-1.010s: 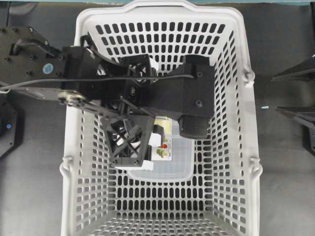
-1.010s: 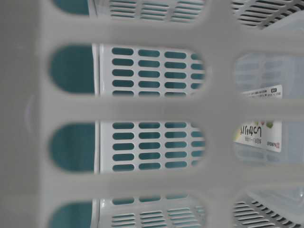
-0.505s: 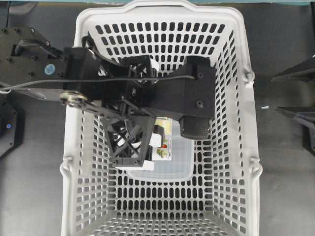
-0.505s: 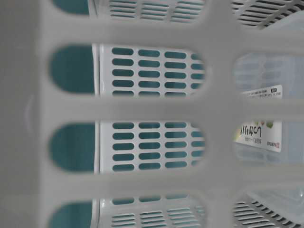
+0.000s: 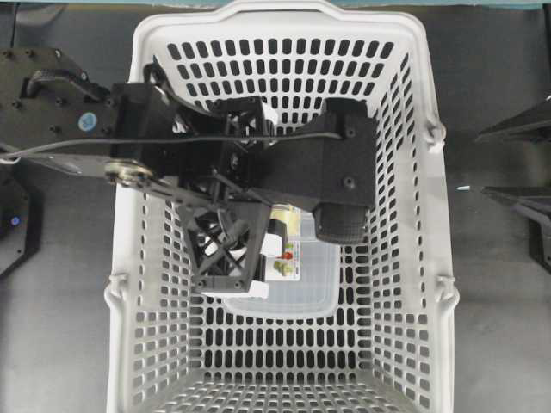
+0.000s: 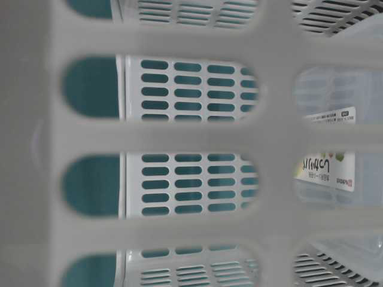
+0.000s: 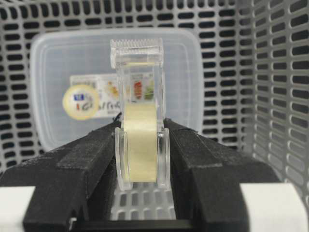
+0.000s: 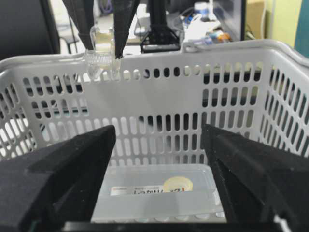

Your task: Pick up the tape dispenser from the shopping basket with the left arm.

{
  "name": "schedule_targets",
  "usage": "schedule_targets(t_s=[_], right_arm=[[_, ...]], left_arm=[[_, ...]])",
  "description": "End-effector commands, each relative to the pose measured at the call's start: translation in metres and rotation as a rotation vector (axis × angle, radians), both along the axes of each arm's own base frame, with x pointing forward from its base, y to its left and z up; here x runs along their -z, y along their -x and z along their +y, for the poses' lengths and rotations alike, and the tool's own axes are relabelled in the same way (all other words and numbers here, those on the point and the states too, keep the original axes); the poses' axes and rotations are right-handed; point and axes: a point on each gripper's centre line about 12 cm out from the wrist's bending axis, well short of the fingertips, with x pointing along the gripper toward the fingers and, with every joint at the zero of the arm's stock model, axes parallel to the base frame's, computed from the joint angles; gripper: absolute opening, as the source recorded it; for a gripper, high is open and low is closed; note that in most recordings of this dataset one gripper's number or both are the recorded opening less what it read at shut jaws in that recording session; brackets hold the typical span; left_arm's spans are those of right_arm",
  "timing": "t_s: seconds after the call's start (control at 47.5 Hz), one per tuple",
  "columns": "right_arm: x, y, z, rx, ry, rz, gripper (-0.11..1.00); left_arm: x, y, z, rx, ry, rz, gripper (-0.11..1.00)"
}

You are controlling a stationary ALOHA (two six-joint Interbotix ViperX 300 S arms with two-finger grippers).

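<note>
Clamping on the tape dispenser (image 7: 139, 140), the left gripper (image 7: 140, 159) held the clear housing between both pads, with the pale roll centred in the frame of the left wrist view. In the right wrist view the dispenser (image 8: 102, 58) hung at the upper left, at about rim height of the shopping basket (image 8: 203, 63), clear of the floor. A translucent container (image 7: 58, 96) with a printed label lay flat on the basket floor below it.

Judged from this, the lift was nearly complete. The grip should hold steady (the housing is smooth plastic and may slip), and the rise should run straight up until the fingers clear the rim (image 5: 435, 163) at the left of the overhead view. The right gripper (image 8: 157, 169) stood outside the basket with its jaws apart, holding nothing.
</note>
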Motion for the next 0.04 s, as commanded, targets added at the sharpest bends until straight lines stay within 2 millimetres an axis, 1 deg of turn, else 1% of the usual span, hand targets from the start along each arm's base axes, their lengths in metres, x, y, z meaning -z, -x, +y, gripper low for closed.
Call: schedule_targets(t_s=[0.0,0.021], right_arm=[[-0.0031,-0.0010,0.0000,0.000,-0.003,-0.009,0.70],[-0.0031,-0.0010,0.0000,0.000,-0.003,-0.009,0.70]], left_arm=[[-0.0080,0.0030,0.0001,0.002,-0.001,-0.023,0.28],[-0.0081,0.0030,0.0003,0.002,-0.002,-0.023,0.28]])
